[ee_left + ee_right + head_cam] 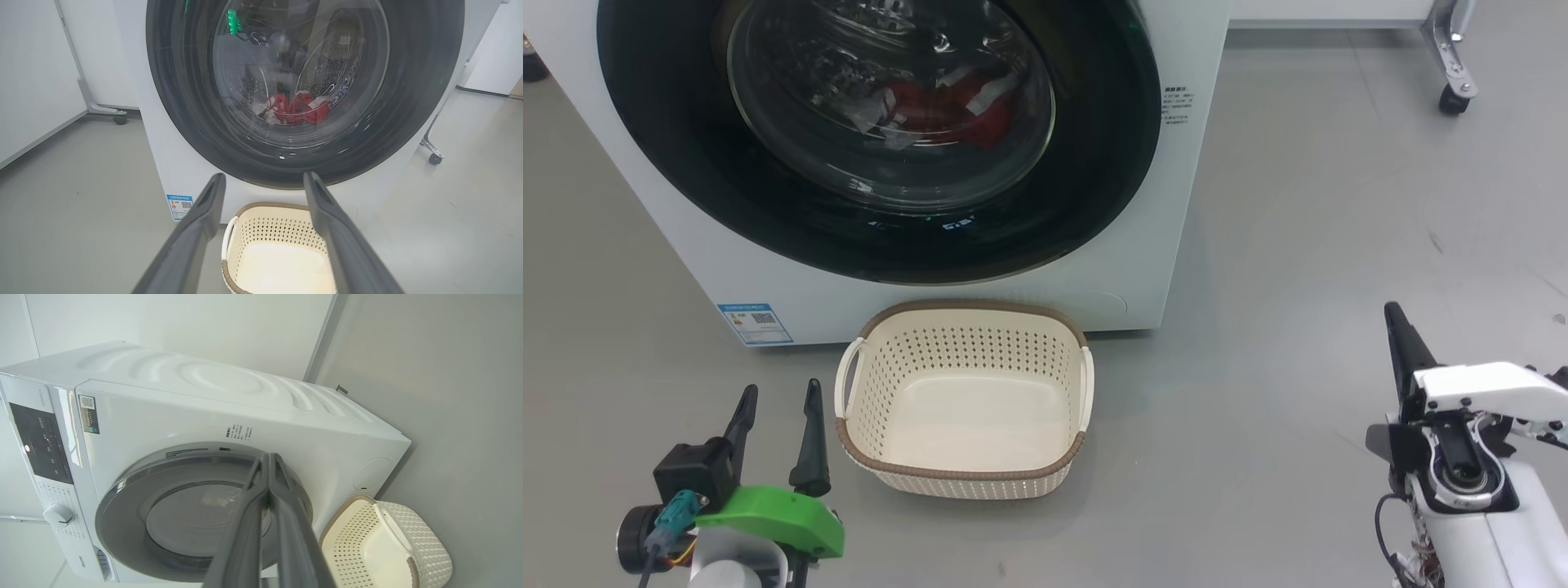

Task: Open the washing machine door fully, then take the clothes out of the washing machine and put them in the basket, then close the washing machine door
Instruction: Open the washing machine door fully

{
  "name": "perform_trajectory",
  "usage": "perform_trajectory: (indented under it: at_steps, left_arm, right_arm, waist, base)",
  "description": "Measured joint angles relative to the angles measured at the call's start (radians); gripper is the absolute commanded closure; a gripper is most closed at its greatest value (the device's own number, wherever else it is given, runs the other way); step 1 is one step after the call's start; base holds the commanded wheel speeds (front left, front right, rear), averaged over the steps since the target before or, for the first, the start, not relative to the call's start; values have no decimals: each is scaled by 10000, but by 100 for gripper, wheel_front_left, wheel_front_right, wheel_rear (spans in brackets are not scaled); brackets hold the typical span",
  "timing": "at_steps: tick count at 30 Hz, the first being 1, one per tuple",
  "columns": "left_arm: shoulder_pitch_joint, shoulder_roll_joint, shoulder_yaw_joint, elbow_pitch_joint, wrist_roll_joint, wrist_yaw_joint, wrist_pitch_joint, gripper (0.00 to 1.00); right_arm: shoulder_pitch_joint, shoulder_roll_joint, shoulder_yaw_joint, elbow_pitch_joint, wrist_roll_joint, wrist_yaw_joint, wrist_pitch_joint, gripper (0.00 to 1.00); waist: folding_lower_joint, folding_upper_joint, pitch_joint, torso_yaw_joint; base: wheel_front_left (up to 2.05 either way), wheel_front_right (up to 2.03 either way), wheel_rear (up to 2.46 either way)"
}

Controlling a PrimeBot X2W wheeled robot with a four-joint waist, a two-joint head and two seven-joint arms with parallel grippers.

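The washing machine door (882, 122) is seen slightly ajar, its glossy black ring standing a little off the front of the washing machine (1168, 204). It is judged stiff, fairly heavy and hinged, so it would be swung rather than lifted, and the polished ring and bulging glass are expected to be slippery. A hold is better sought at the ring's outer edge, on the side by the printed label (1176, 106), where a pale strip (192, 452) may be a pull recess, though this cannot be told for certain. Behind the glass the clothes (947, 114) are seen heaped low in the drum, red with white pieces; they are judged soft, light and limp, best pinched at a bunched fold and likely to trail. The basket (964, 475) is set on the floor (1298, 245) just before the machine, below the door, with nothing in it; it is judged light and easily nudged. The left tool (781, 388) is held wide open and empty just beside the basket's left handle; the right tool (1401, 335) is closed on nothing, well apart on the right.
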Motion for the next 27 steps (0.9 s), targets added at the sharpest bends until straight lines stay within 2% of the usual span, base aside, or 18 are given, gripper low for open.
perform_trajectory:
  at_steps: [5,14,20,27]
  left_arm:
    - [-229,-19,-36,-153,50,-86,0,0]
    - [-635,-134,-12,-387,96,-98,0,0]
    - [-975,-251,27,-474,94,-167,-6,0]
    - [-1304,-355,12,-535,98,-251,-12,0]
  right_arm:
    - [-732,-15,-115,-119,1011,0,941,100]
    - [-1977,-155,-29,-351,1557,-17,2090,100]
    - [-3029,-656,-259,-476,1697,-288,2466,100]
    - [-4219,-1120,-213,-512,1687,-757,2861,100]
  waist:
    - [0,0,390,144]
    - [0,0,1121,385]
    - [0,0,1700,567]
    - [0,0,2325,814]
  base:
    - [0,0,0]
    - [0,0,0]
    - [0,0,0]
    - [0,0,0]
